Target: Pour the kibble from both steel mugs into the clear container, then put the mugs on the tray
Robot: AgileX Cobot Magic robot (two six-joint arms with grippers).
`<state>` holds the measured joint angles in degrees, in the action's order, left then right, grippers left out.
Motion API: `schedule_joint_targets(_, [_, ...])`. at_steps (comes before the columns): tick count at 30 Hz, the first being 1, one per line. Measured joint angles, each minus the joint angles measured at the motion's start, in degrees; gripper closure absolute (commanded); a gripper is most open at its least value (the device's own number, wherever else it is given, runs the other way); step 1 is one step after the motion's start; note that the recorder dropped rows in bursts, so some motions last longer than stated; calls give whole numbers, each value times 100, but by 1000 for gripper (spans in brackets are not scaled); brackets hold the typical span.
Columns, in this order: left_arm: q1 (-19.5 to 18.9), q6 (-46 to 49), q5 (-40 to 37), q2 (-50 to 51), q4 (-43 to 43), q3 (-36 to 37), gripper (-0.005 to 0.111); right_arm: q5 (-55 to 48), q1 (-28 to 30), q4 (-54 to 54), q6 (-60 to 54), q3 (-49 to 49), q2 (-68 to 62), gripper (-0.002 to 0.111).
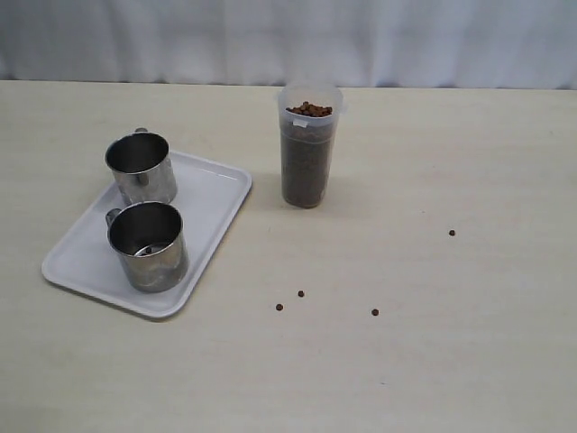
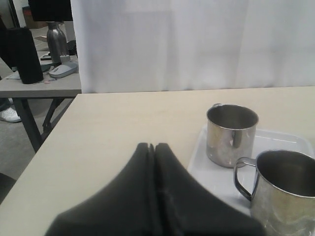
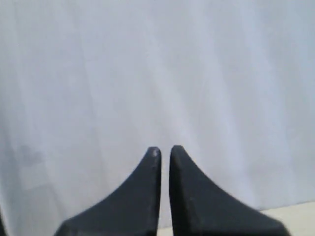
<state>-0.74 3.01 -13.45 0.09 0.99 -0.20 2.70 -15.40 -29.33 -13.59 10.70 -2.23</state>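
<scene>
Two steel mugs stand upright on the white tray (image 1: 215, 193) at the left, one farther back (image 1: 140, 167) and one nearer (image 1: 147, 245). A pellet shows inside the nearer one. The clear container (image 1: 308, 162) stands right of the tray, filled with kibble (image 1: 309, 109) up to its rim. Neither gripper shows in the exterior view. My left gripper (image 2: 152, 145) is shut and empty, beside the tray (image 2: 216, 178), short of the mugs (image 2: 231, 135) (image 2: 288, 194). My right gripper (image 3: 164, 149) faces a white curtain, its jaws a sliver apart with nothing between them.
Several loose pellets lie on the table right of the tray, two close together (image 1: 301, 293) (image 1: 279, 307), others farther right (image 1: 375, 312) (image 1: 452, 233). A white curtain (image 1: 288, 36) backs the table. Beyond the table's left edge stands a desk (image 2: 39, 83) with a bottle.
</scene>
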Motion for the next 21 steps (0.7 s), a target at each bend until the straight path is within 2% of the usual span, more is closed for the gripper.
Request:
schedule_joint_targets(1, [0,0,0,0,0,0,107,12,351,0,0,0,144,104])
schedule_joint_targets(3, [0,0,0,0,0,0,107,23,653,0,0,0,190,104])
schedule_joint_targets(6, [0,0,-13,0,0,0,107,126,772,273,10,-81,209,104])
schedule_joint_targets(8, [0,0,-13,0,0,0,107,309,796,1485,10,-292,209,104])
schedule_joint_targets(12, [0,0,-13,0,0,0,107,363,994,2725,-3,-985,209,104])
schedule_joint_targets(16, [0,0,-22,0,0,0,107,-317,1176,2933,125,-1042,209,104])
schedule_joint_targets(21, [0,0,-22,0,0,0,107,-777,1189,2933,940,-1055,209,104])
